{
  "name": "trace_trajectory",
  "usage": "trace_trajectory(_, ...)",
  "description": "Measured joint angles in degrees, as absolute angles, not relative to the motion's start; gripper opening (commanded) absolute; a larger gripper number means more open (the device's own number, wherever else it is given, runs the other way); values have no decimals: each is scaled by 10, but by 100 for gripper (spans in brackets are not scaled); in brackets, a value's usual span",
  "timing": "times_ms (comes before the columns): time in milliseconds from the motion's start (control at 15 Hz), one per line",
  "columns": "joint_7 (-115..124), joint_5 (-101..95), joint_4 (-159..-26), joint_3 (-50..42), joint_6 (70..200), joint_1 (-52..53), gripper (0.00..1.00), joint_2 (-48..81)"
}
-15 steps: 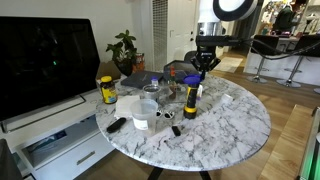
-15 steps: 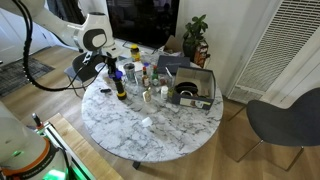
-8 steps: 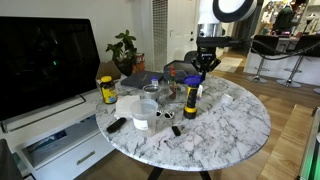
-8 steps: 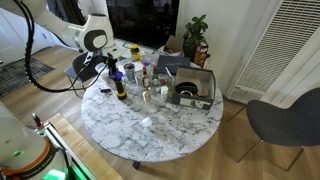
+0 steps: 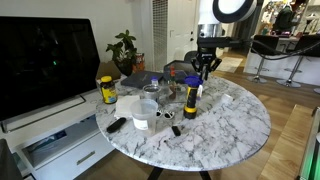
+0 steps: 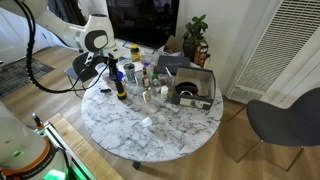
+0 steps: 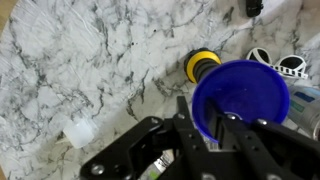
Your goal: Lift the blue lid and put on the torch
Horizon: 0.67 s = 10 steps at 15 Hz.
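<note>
Grey-veined white marble forms the round table (image 5: 238, 125) on which everything is set. In the wrist view the gripper (image 7: 205, 120) is seen with its two dark fingers (image 7: 184, 118) parted, and the near rim of the blue lid (image 7: 242, 98) lies between them. Whether that rim is pinched or only straddled cannot be told. The lid is seated on top of the torch (image 7: 202, 63), which is stood upright near the table's middle in both exterior views.

Small black-and-white items (image 7: 275, 60) are crowded just beyond the lid, and a small white piece (image 7: 80, 133) lies well apart on bare marble. Further out, a white translucent cup (image 5: 142, 113) and a yellow-and-black jar (image 5: 107, 90) are placed toward the table's edge. A dark open box (image 6: 193, 88) is set on the far side, and a television (image 5: 45, 55) and a potted plant (image 5: 124, 45) are beyond the table.

The lid is bright blue, round and shallow (clearly wider than the torch beneath it). Of the slim dark torch, only the yellow band and a dark stub are shown beside it from the wrist.
</note>
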<state>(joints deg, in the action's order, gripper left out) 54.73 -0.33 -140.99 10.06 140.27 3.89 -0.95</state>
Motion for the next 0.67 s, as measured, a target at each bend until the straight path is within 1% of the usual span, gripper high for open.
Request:
trace_trajectory(67,547,-3,-1410,101,1403,39,65,-9)
trace_trajectory(200,544,-3,-1409,101,1403,40,79,-9)
trace_trajectory(267,542,-3,-1409,101,1403,41,87,-10)
trace_trajectory(400,533,-2,-1409,101,1403,42,100,-12)
trace_trajectory(667,495,2,-1411,101,1400,50,100,-42)
